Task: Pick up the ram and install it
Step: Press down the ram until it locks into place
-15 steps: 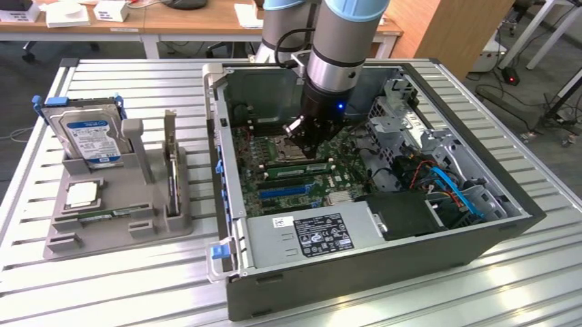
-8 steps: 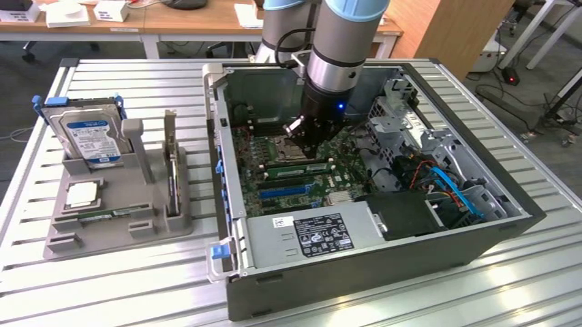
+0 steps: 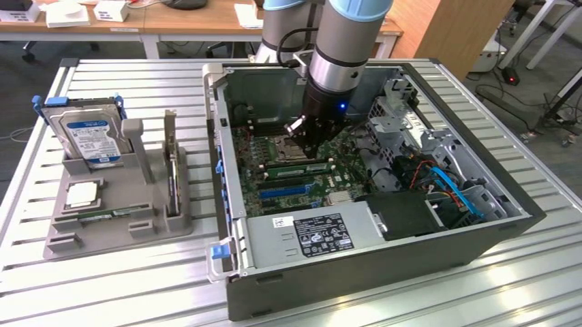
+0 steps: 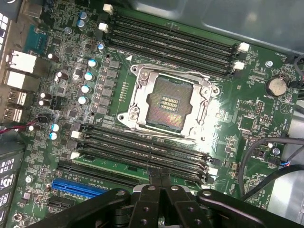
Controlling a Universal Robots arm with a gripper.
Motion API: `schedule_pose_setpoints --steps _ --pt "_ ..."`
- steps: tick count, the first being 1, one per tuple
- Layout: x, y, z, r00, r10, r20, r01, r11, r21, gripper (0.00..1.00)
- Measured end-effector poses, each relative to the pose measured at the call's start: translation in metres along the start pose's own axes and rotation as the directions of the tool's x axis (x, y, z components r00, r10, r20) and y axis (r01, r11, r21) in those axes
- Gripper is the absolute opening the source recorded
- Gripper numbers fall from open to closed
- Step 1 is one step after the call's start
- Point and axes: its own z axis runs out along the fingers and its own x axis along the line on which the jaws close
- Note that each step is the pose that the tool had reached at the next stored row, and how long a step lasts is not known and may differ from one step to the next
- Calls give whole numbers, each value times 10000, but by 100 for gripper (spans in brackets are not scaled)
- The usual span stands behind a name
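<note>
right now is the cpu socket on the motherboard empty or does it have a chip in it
Empty. The wrist view shows the cpu socket with its bare contact field exposed inside the metal frame, no processor seated on it.

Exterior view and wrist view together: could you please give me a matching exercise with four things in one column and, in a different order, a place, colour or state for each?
Things:
1. hard drive
2. gripper
3. processor socket
4. long expansion slot

Descriptions:
a. no chip in it, between two groups of memory slots
b. blue
c. standing in the gray holder, outside the computer case
d. shut, low over the motherboard

Pairs: 1-c, 2-d, 3-a, 4-b
</note>
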Motion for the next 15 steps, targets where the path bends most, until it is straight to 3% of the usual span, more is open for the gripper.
schedule_pose_setpoints --steps 15 --pt "11 3 0 10000 -2 -8 2 10000 6 9"
